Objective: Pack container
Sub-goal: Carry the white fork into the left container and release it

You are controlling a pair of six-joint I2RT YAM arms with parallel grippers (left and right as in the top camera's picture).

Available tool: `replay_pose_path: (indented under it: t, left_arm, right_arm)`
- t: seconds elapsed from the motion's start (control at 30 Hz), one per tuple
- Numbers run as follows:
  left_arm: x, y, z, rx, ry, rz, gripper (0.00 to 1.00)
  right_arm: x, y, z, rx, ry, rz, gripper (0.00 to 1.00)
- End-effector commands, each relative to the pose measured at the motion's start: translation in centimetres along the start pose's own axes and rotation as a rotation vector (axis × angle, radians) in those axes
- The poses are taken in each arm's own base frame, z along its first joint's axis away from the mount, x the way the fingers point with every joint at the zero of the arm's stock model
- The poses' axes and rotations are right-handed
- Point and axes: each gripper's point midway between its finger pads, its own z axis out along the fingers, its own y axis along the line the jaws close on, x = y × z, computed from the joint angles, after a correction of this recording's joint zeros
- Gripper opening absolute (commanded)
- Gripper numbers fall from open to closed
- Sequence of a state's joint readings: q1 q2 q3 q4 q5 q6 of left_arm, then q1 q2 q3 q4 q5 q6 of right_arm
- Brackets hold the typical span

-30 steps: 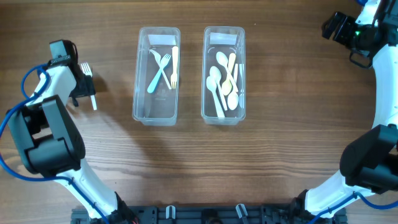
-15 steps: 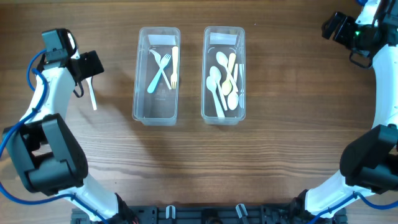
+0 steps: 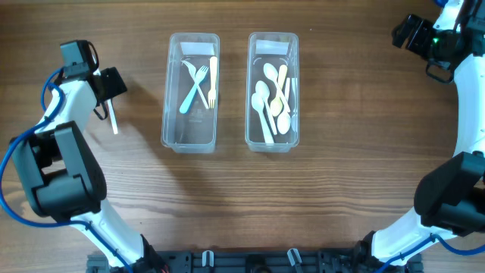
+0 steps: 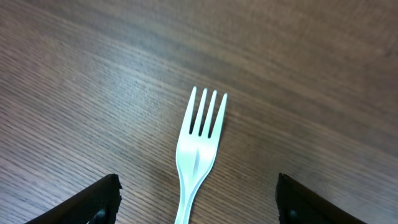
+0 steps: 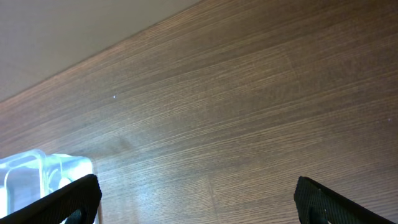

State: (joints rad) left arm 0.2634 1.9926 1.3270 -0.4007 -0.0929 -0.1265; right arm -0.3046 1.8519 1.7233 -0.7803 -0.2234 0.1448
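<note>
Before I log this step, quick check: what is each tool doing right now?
Left tool: open, holding nothing, above the loose fork.
Right tool: open, holding nothing.

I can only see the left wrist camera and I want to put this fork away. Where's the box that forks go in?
Observer: Two clear boxes stand on the table to the right of your fork. The nearer box has forks in it.
Operator: What's in the other one?
Observer: The farther box holds spoons, piled together.
Operator: Is the other arm in my way?
Observer: No. The right hand is up at the far right corner, away from both boxes.
</note>
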Motion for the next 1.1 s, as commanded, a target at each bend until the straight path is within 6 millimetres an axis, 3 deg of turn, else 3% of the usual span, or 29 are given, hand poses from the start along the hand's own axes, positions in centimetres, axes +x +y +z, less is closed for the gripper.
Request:
replay_pose_path:
  t: [0.0,0.17,0.2,0.23,0.27,0.33,0.5,0.63,0.7,0.77,0.87,0.97,1.07]
  left_arm:
    - [2.6,0.7,2.4,-0.032,0.087,-0.003,0.85]
    - [3.7,0.8,3.3,-0.040,0.123,-0.003,0.82]
    - [3.7,0.8,3.3,-0.039,0.124,-0.003,0.70]
    - [3.8,0.7,3.2,-0.039,0.125,-0.002,0.44]
    - [3.9,0.7,3.2,-0.040,0.130,0.000,0.31]
    - [4.3,0.8,3.1,-0.043,0.148,0.002,0.16]
    - [5.1,1.0,2.7,-0.051,0.181,0.006,0.09]
    - [2.1,2.3,0.4,-0.123,0.083,0.005,0.04]
    - [-1.9,2.4,-2.9,-0.136,-0.038,-0.012,0.04]
    - [-6.9,0.9,-8.4,-0.060,-0.198,-0.031,0.04]
    - [-10.2,-2.8,-14.4,0.130,-0.338,-0.012,0.04]
    - [-10.8,-8.8,-19.4,0.400,-0.415,0.068,0.04]
    - [-8.8,-13.1,-20.2,0.517,-0.369,0.139,0.04]
  right_arm:
    - [-0.4,0.0,-0.5,0.008,-0.017,-0.014,1.00]
    - [-0.4,0.0,-0.5,0.008,-0.017,-0.014,1.00]
    - [-0.4,0.0,-0.5,0.008,-0.017,-0.014,1.00]
    - [-0.4,0.0,-0.5,0.008,-0.017,-0.014,1.00]
    - [-0.4,0.0,-0.5,0.008,-0.017,-0.014,1.00]
    - [-0.4,0.0,-0.5,0.008,-0.017,-0.014,1.00]
    - [-0.4,0.0,-0.5,0.008,-0.017,-0.014,1.00]
    - [-0.4,0.0,-0.5,0.008,-0.017,-0.014,1.00]
    - [-0.4,0.0,-0.5,0.008,-0.017,-0.014,1.00]
    - [-0.4,0.0,-0.5,0.008,-0.017,-0.014,1.00]
    - [-0.4,0.0,-0.5,0.008,-0.017,-0.014,1.00]
    - [-0.4,0.0,-0.5,0.008,-0.017,-0.014,1.00]
    - [-0.4,0.0,-0.5,0.008,-0.017,-0.014,1.00]
